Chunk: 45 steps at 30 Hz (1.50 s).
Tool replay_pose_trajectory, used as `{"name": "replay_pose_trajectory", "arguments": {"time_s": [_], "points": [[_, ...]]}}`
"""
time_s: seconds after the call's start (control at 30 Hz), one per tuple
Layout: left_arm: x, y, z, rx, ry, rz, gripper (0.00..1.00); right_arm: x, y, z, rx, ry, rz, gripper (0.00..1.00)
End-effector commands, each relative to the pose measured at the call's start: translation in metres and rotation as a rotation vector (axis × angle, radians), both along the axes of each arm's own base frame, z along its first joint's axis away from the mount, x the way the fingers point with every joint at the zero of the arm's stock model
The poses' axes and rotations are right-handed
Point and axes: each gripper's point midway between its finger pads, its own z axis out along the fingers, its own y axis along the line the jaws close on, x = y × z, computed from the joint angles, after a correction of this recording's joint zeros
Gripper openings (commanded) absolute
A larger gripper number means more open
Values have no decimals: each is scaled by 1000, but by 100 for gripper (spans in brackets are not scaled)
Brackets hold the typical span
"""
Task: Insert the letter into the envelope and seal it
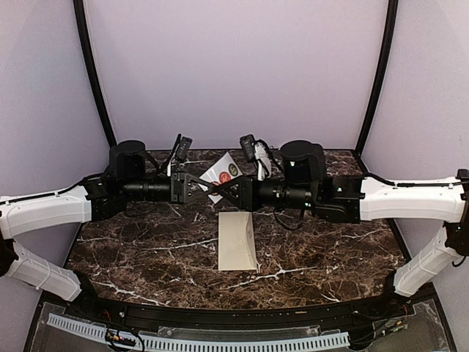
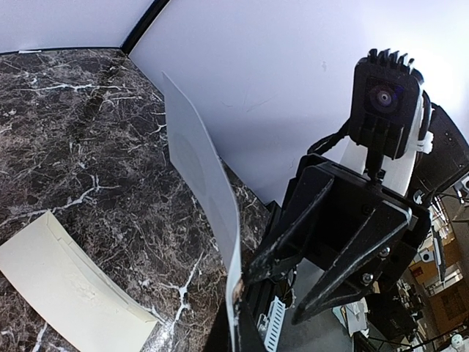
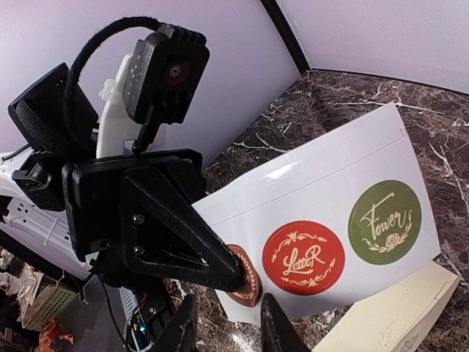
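gripping the sticker sheet (image 3: pixel 330 198) with left claw (image 3: pixel 233 273) clamped, right claw (image 3: pixel 226 330) half-parted beside it

On the sticker strip (image 3: pixel 330 169), the red sticker (image 3: pixel 303 257) reads "Letter", the green sticker (image 3: pixel 385 218) apparently "Flower".

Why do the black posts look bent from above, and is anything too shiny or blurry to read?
Top view: the wide lens bows the black posts; light is soft and even. Right wrist view: the sticker sheet is sharp and its lettering readable, with a faint sheen above the red sticker. Left wrist view: straight edges curve, but the envelope looks crisp.
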Motion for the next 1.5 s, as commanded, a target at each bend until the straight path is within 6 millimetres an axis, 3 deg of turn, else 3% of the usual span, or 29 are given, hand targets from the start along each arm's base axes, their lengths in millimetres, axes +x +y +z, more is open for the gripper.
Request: {"name": "replay_pose_trajectory", "arguments": {"time_s": [0.0,0.6,0.83,1.27,1.47], "points": [[-5,-6,17,-27,-26,-36,0,1,7,15,24,-36,3,26],[-4,-9,15,-18,-19,-44,0,1,13,17,17,-43,21,11],[1,-9,7,-1,5,-16,0,-8,9,32,68,-64,56,11],[0,-8,8,1,3,-16,0,5,-6,19,8,-56,-51,21],[-1,-8,9,-1,1,-20,0,12,-2,9,-36,-42,-73,23]]}}
